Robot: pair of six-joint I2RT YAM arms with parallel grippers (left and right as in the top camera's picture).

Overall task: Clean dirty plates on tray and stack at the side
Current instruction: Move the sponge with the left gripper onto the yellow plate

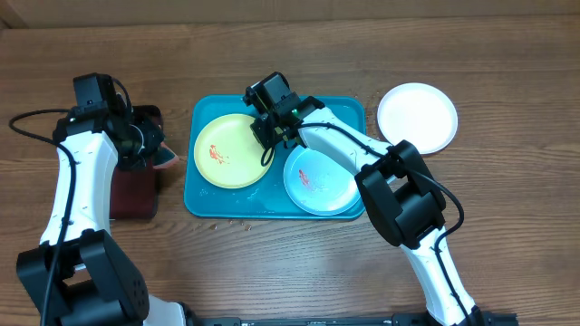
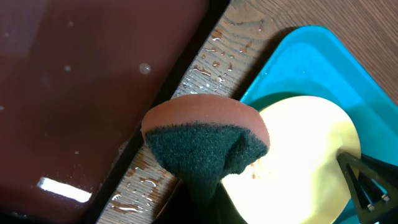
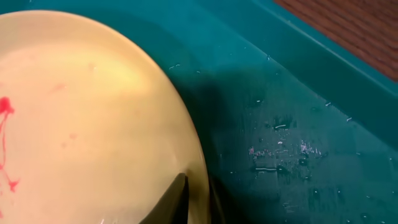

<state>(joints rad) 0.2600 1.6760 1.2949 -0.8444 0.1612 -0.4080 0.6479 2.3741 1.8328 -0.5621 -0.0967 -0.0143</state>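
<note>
In the teal tray [image 1: 349, 113] lie a yellow-green plate [image 1: 231, 151] with red smears at the left and a pale aqua plate [image 1: 319, 178] with a red smear at the right. A white plate [image 1: 417, 118] rests on the table right of the tray. My right gripper [image 1: 267, 149] is shut on the yellow-green plate's right rim [image 3: 81, 106], one finger inside the rim and one outside. My left gripper [image 1: 149, 145] hovers left of the tray, shut on a sponge [image 2: 205, 143] with an orange back and a dark green scrub face.
A dark red tray [image 1: 131, 190] with a black rim sits under the left arm, wet inside [image 2: 74, 81]. Water drops lie on the wooden table between it and the teal tray [image 2: 311, 50]. The teal tray's floor [image 3: 298, 124] is wet too.
</note>
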